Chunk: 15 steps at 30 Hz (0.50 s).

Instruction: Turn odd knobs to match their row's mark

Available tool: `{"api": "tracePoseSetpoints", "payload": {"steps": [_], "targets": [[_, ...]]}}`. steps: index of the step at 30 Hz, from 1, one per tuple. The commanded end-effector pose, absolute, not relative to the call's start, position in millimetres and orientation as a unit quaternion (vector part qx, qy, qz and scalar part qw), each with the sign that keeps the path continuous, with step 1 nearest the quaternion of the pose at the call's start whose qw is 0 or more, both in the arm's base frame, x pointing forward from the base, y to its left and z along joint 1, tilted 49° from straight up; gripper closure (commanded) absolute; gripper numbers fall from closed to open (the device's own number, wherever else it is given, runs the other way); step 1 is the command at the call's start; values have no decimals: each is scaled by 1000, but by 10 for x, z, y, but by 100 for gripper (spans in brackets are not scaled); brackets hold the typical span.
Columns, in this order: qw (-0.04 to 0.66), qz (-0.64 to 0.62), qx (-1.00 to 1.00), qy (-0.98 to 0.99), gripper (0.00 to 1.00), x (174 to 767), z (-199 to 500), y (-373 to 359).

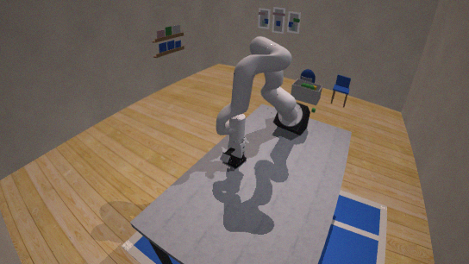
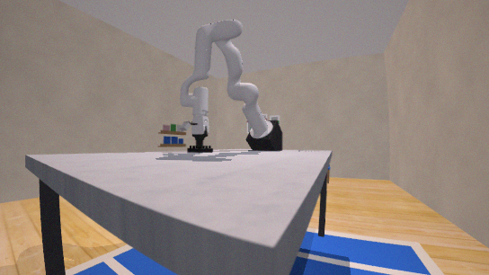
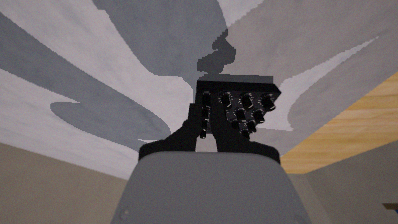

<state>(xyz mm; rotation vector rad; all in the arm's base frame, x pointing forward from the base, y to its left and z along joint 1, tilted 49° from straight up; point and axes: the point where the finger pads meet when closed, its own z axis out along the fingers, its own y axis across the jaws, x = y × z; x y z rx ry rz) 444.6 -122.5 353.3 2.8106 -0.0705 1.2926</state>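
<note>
The black knob box stands on the table under the arm. Its short black knobs show in the wrist view, several of them right of the fingers, such as one knob in the row at the top. My gripper points straight down at the box, with its fingers close together around a knob in the column at the left of the wrist view. It looks shut on that knob, but the contact is hard to see. The knob names, white lines, marks and socket cannot be made out.
The grey table carries the box, and its long edge runs near the box on the left in the top view. The arm's black base stands at the far end. Arm shadows cross the table.
</note>
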Motion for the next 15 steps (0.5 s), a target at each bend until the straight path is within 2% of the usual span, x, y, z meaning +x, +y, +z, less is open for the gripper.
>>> {"api": "tracePoseSetpoints", "payload": {"steps": [1, 15], "targets": [[29, 418, 908, -12, 92, 4447, 3539, -1226], [57, 415, 907, 50, 92, 4447, 3539, -1226]]}}
